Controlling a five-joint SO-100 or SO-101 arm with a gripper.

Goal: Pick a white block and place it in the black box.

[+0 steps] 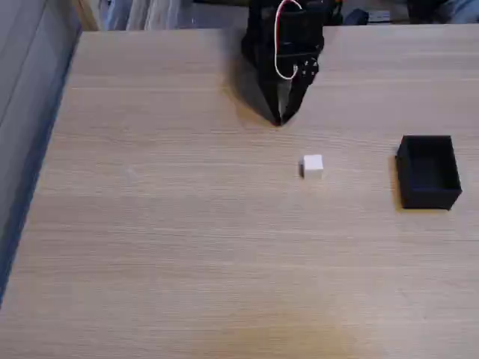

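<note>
Sitting open-topped, black box (pixel 428 171) holds nothing; white block (pixel 313 165) lies apart; fingers (pixel 281 118) pinched together.

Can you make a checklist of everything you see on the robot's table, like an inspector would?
Surface: light wood-grain table, flat and mostly bare.
Job's things: white block sits on the table, free, below and a little right of the end effector in the fixed view. Black box stands open-topped at the right; nothing seen inside.
Clutter: nothing seen.
End effector: end effector at the top centre, tips pointing down to the table, fingers together, holding nothing, apart from the block.
Cables: a white and red cable loops over the arm.
Surroundings: a grey surface past the table's left edge; blurred items behind the far edge, too unclear to name.
</note>
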